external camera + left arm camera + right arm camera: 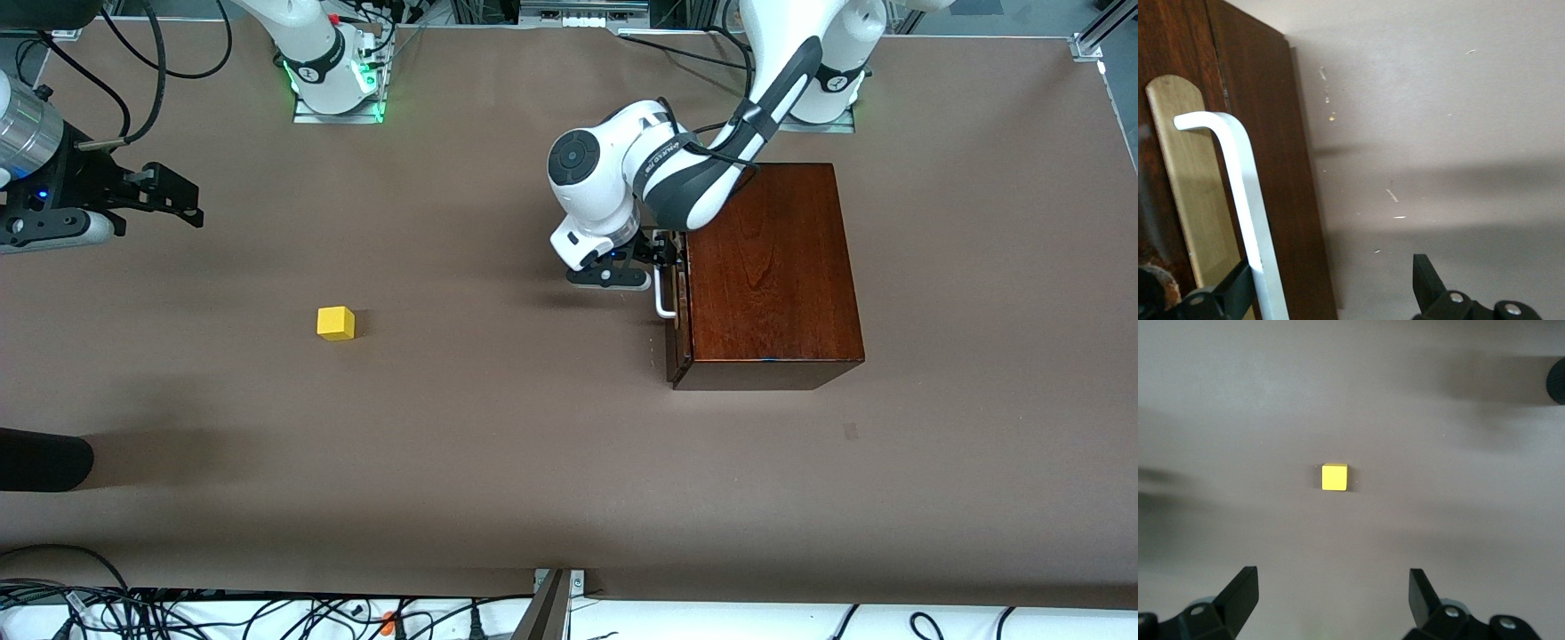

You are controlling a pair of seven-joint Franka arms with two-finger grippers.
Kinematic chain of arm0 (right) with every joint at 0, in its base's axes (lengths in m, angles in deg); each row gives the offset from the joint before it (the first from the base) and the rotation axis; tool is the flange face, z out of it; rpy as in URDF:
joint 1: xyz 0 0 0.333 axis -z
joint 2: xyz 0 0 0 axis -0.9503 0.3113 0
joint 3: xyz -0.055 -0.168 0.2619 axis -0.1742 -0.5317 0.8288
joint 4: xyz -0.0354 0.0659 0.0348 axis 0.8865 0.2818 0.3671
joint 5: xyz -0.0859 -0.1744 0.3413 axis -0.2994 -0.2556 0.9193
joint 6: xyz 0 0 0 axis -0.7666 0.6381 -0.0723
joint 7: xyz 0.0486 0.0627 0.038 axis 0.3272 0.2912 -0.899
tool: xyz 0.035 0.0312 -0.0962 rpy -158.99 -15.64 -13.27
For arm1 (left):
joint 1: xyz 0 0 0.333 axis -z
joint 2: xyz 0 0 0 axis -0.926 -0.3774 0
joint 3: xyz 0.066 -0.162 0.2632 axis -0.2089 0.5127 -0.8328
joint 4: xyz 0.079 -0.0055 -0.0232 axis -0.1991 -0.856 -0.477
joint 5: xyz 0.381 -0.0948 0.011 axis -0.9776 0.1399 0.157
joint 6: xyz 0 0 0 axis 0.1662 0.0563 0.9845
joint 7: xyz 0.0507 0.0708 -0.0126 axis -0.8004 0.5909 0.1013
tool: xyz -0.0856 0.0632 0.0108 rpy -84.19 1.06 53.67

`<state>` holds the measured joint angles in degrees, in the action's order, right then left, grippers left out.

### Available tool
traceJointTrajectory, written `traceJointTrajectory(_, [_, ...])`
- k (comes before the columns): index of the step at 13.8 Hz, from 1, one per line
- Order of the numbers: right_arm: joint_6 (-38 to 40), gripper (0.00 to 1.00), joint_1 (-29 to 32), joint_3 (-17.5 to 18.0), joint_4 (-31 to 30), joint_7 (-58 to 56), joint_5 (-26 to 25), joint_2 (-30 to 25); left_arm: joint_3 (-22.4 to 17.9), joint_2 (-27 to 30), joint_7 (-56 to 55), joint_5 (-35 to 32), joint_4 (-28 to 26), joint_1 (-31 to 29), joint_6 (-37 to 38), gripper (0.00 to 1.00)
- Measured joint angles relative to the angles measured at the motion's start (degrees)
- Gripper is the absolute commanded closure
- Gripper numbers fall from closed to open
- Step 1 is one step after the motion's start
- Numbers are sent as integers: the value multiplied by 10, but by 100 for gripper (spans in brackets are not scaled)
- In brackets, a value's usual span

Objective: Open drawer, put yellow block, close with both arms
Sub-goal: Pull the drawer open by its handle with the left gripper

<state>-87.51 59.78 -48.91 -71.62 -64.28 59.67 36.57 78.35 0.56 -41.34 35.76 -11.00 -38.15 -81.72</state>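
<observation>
The dark mahogany box (pixel 773 267) stands toward the left arm's end of the table, and its drawer (pixel 680 333) looks shut. The white handle (pixel 662 300) is on the drawer's front. My left gripper (pixel 662 253) is at the handle and open. In the left wrist view the handle (pixel 1238 193) lies between the fingers of the left gripper (pixel 1331 287), right against one finger (pixel 1231 297). The yellow block (pixel 336 323) sits on the table toward the right arm's end. My right gripper (pixel 173 197) hangs open and empty above the table. The right wrist view shows the block (pixel 1334 477) ahead of the right gripper (pixel 1333 600).
The brown table (pixel 533 444) is bare between the block and the box. A black rounded object (pixel 44 460) juts in at the right arm's end, nearer the front camera than the block. Cables (pixel 178 613) and a metal bracket (pixel 556 596) line the near edge.
</observation>
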Motion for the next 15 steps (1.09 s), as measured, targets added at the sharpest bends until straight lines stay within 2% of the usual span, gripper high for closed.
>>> traceJointTrajectory(8, [0,0,0,0,0,0,0,0,-6,-9,-2,25,11,24,-61,0])
traceJointTrajectory(15, [0,0,0,0,0,0,0,0,-9,-19,-2,35,27,34,-72,0])
